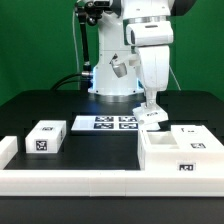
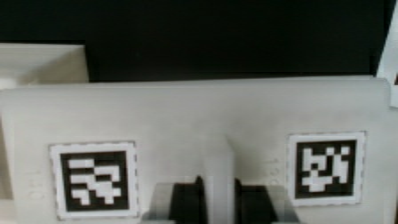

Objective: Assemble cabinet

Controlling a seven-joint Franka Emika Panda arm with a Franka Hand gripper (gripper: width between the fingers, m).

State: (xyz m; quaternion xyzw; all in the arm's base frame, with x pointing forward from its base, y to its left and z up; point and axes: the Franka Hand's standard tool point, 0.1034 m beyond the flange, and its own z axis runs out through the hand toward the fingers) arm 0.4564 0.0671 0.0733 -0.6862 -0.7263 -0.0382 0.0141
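Wrist view is showing the pincer (image 2: 212,203) at a tagged white part (image 2: 196,115), closure unclear; any loose hold is risking slipping against the cabinet (image 1: 160,158).

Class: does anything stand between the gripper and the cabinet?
Nothing visible does. The gripper hangs over the cabinet, at its rear corner on the exterior view's left; in the wrist view only a white tagged face lies ahead of the fingers.

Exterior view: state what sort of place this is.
Probably a robotics lab bench: a Panda arm over a black table, a marker board fixed on it, and white tagged parts such as the cabinet, before a green backdrop.
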